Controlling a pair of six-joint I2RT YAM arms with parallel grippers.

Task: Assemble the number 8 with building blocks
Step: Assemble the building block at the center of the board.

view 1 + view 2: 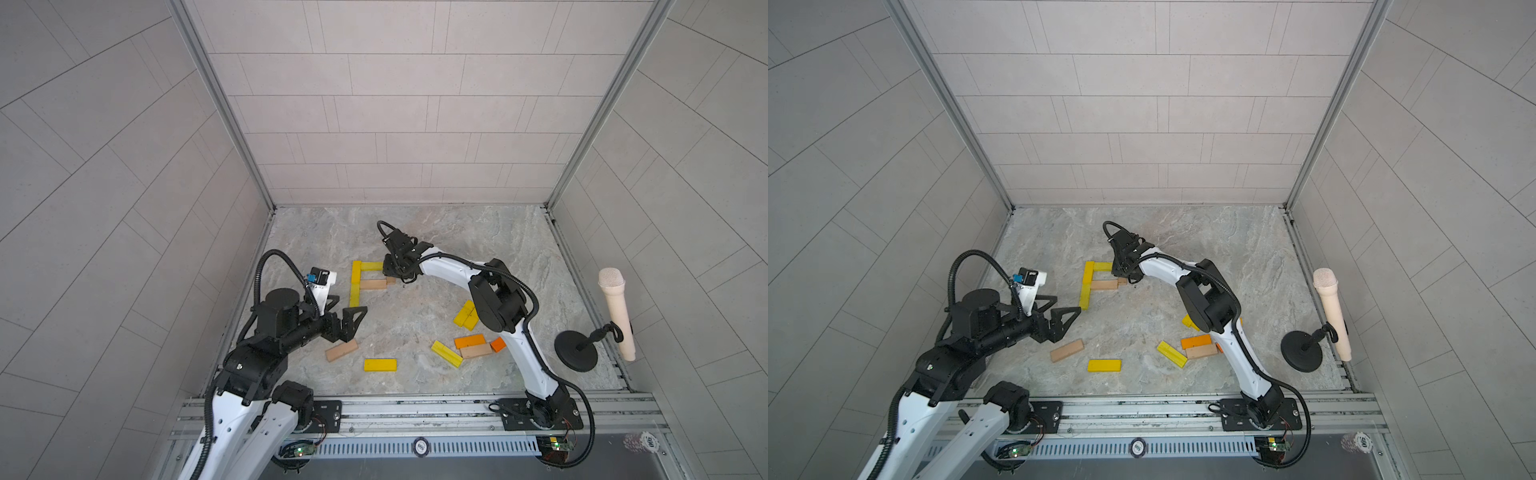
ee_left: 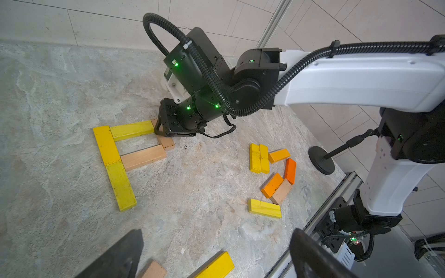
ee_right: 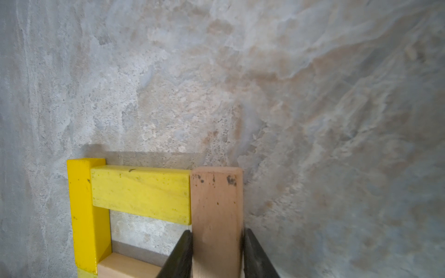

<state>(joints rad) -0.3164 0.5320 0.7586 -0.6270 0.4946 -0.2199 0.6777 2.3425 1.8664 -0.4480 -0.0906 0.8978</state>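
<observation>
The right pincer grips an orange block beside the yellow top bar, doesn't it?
Not orange. The block in the right pincer is plain tan wood, as the right wrist view shows; it does lie beside the yellow top bar.

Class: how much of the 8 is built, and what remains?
Done: four bars lie placed: the two-bar yellow left column, a yellow top bar and a tan middle bar. In hand: the right gripper clasps a tan bar at the upper right side. Left: the lower right side and the bottom, from the loose blocks.
</observation>
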